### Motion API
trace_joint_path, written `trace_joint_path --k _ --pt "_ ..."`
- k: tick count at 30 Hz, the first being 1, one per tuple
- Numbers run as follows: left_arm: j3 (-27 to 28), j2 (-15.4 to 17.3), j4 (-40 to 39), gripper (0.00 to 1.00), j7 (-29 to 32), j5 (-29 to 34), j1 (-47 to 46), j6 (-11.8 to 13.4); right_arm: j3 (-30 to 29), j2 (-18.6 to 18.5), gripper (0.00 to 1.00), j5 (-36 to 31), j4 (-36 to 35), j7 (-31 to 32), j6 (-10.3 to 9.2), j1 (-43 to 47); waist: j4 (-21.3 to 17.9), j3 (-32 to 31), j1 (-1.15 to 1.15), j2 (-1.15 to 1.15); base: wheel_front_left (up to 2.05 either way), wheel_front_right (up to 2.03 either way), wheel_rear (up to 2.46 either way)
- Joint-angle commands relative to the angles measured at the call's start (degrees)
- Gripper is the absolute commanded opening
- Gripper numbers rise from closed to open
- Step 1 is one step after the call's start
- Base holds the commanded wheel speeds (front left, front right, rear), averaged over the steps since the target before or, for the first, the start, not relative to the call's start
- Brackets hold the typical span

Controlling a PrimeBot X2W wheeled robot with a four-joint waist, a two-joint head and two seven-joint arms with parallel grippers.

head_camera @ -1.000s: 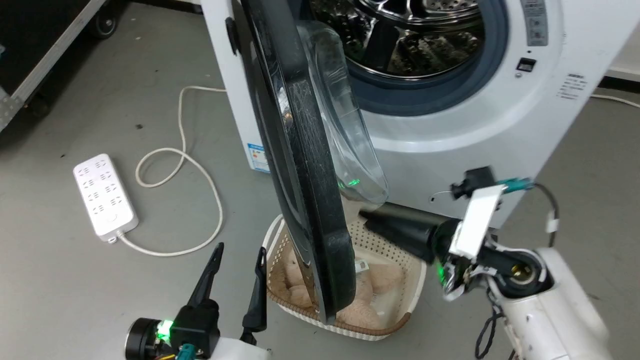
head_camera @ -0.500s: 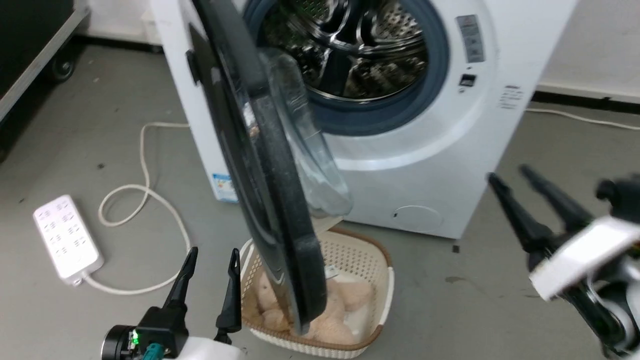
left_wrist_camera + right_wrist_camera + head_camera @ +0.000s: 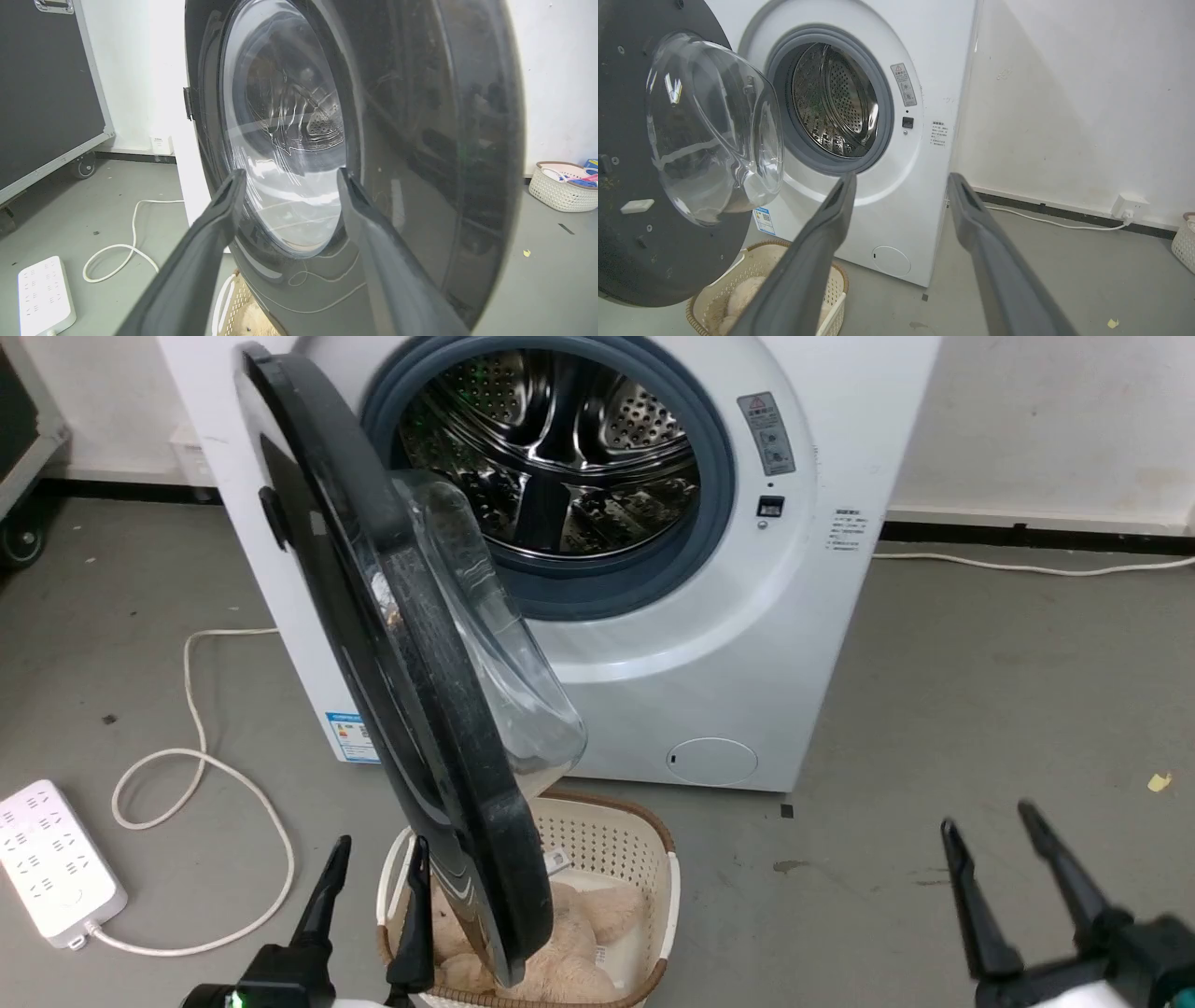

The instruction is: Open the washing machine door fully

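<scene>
left end effector [image 3: 383, 842] spread, beside washing machine door [image 3: 411, 681] | right end effector [image 3: 987, 815] spread, well apart

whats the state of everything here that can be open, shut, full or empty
large round glossy black washing machine door: open, swung out
steel drum: exposed, no laundry seen
small round white flap: shut
cream perforated basket: holds beige plush toys
left gripper: open, empty
right gripper: open, empty

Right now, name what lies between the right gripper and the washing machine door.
In the head view: bare grey floor beside the right gripper, then the cream basket under the washing machine door.
</scene>
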Motion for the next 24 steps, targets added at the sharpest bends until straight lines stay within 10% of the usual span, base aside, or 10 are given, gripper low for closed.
trace_joint_path --k 1,19,20,21,22,24 --pt "0.1 0.0 0.1 1.00 -0.3 0.6 0.8 -0.4 -0.6 1.3 1.00 -0.3 0.3 -0.7 -0.05 1.3 -0.2 0.0 0.01 0.00 0.00 0.00 0.00" --pt "1.1 -0.2 1.9 1.00 -0.3 1.9 1.3 -0.2 -2.1 4.5 1.00 -1.2 5.2 -2.8 -0.05 2.2 -1.8 -0.3 0.01 0.00 0.00 0.00 0.00" --pt "1.1 -0.2 2.0 0.49 -0.3 1.9 1.3 -0.3 -2.3 4.5 1.00 -1.2 5.3 -2.9 -0.05 2.0 -1.8 -0.3 0.01 0.00 0.00 0.00 0.00" --pt "1.2 -0.2 2.1 0.18 -0.3 1.9 1.2 -0.3 -2.4 4.5 1.00 -1.2 5.5 -2.9 -0.05 1.9 -1.8 -0.3 0.01 0.00 0.00 0.00 0.00" --pt "1.2 -0.2 2.1 0.00 -0.3 1.9 1.2 -0.4 -2.4 4.5 1.00 -1.3 5.6 -2.9 -0.05 1.8 -1.8 -0.3 0.01 0.00 0.00 0.00 0.00" --pt "1.4 -0.2 2.0 0.00 -0.3 2.0 0.9 -0.5 -2.4 4.5 1.00 -1.4 5.9 -3.0 -0.05 1.7 -1.7 -0.3 0.01 0.00 0.00 0.00 0.00"
